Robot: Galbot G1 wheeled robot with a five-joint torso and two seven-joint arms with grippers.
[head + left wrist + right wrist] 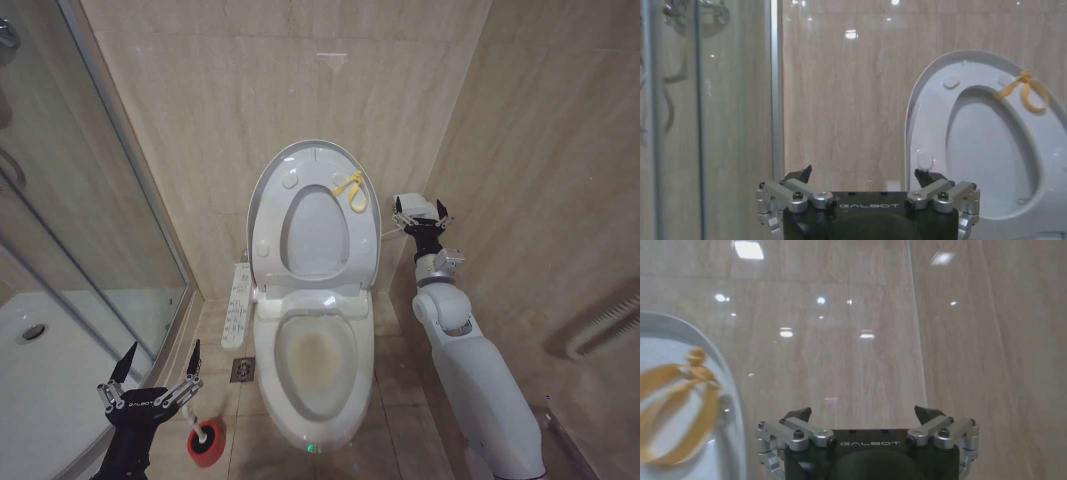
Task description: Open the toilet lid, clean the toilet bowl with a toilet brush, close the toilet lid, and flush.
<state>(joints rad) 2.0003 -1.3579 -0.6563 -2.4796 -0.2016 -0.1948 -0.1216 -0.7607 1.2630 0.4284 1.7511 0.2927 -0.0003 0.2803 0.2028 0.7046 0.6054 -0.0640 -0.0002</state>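
Head view, bottom left of the frame: the left gripper (155, 377) hangs low with its fingers spread wide and nothing between them. Just to its right on the floor stands a small red holder cup (205, 442) with the white handle of the toilet brush (207, 435) rising out of it. At the lower centre lies the toilet bowl (315, 375), its long axis running from the bottom edge up toward the wall, narrow end nearest, with yellowish staining inside. Above it the seat ring (318, 235) and the toilet lid (275, 190) both stand raised against the back wall, the lid's rounded end pointing to the top of the frame, a yellow strap (350, 190) tied at its upper right edge. A white control panel (237, 305) sits to the left of the bowl. At centre right the right gripper (422, 220) is raised beside the lid's right edge, fingers apart and holding nothing. The floor (400, 400) and the walls (220, 90) are beige tile; a glass shower screen (80, 200) fills the left side, with a white shower tray (40, 370) beneath
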